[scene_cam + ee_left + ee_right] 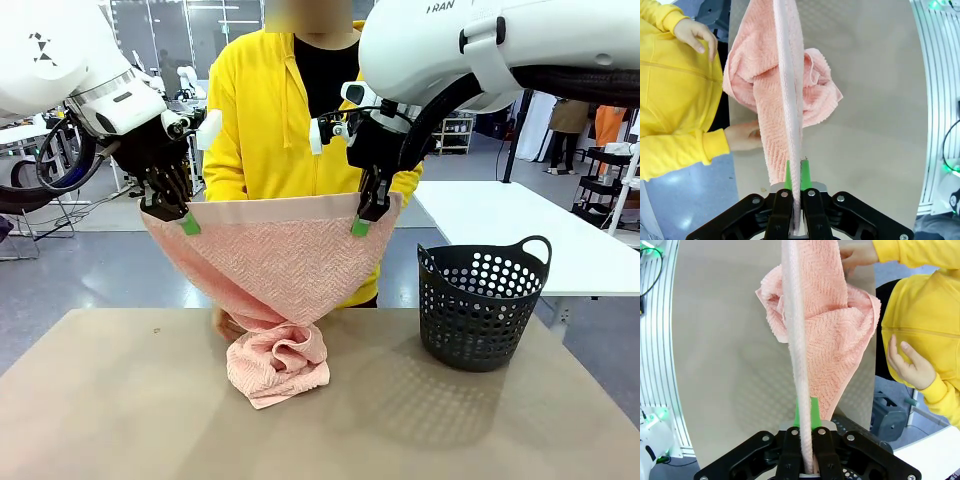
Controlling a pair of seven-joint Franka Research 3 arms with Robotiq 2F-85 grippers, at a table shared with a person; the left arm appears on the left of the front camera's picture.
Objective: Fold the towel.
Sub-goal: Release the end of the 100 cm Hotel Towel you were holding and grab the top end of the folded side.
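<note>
Black basket (482, 312) right of towel (270, 265), person's hand (224, 324) behind it

Near tbl (120, 420) & left side open | towel (272, 275) hangs mid, person's hand (224, 323) behind | basket (480, 310) blocks right

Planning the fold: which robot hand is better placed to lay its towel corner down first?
Probably the left hand: both pinch the towel by its top corners, but the basket stands on the right hand's side.
</note>
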